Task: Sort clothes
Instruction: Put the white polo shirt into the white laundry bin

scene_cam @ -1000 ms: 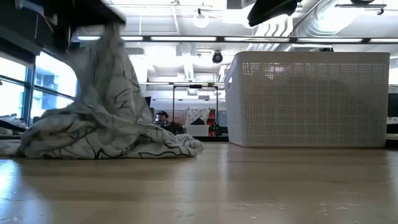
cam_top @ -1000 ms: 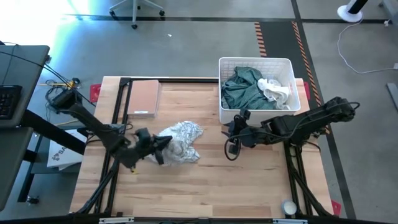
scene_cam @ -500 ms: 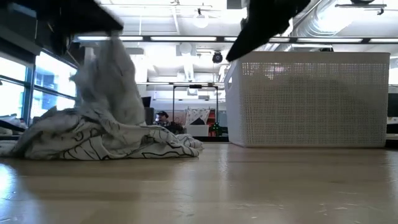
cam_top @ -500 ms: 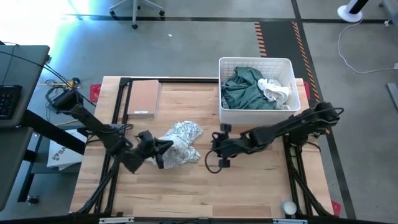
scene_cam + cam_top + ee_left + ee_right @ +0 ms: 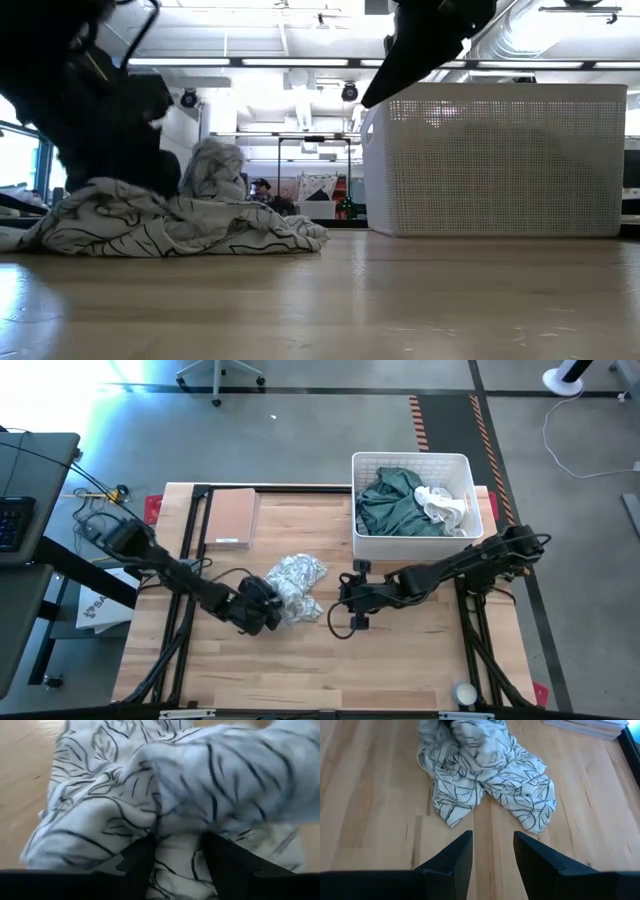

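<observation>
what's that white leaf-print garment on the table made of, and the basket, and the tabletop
White leaf-print garment: soft, thin woven cloth, probably cotton; it crumples into loose matte folds.
Basket: white plastic by its look; stiff walls pierced with a fine, even grid.
Tabletop: pale wood, butcher-block style; strips and grain show, with a slight sheen.
</observation>
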Tool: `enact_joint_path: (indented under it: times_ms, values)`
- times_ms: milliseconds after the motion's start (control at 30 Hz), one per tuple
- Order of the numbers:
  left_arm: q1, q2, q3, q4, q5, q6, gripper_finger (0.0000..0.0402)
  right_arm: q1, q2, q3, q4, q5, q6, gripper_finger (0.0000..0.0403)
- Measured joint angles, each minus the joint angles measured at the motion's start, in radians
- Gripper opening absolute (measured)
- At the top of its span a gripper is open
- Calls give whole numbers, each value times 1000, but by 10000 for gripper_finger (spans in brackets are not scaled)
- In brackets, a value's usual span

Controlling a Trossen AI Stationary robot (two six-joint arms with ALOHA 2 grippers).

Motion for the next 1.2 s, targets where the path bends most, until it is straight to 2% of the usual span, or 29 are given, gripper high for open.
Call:
enact_joint_path:
  times_ms: [133, 233, 367, 467, 533, 700, 833, 1067, 1200]
  values:
    - [20, 135, 5, 91, -17, 101, 166, 0, 0, 0, 1, 0, 2, 139]
    - [22, 221, 8, 170, -87, 106, 155, 0, 0, 0, 8, 0, 26, 139]
    - [22, 270, 7, 238, -140, 124, 108, 0, 7, 0, 49, -1, 35, 139]
    - [22, 252, 3, 233, -152, 142, 39, 0, 27, 0, 83, -6, 12, 139]
    - [24, 223, 1, 228, -159, 171, 21, 1, 47, 0, 99, -26, -29, 139]
    - [25, 127, -6, 225, -170, 280, 21, 7, 113, 0, 141, -30, -45, 140]
    - [18, 41, -4, 259, -190, 353, 19, -23, 164, 0, 244, -96, -85, 152]
    - [12, -12, -3, 409, -182, 510, 22, -104, 195, 0, 355, -199, -126, 224]
    - [14, -12, -2, 496, -149, 587, 23, -145, 198, 0, 391, -208, -127, 267]
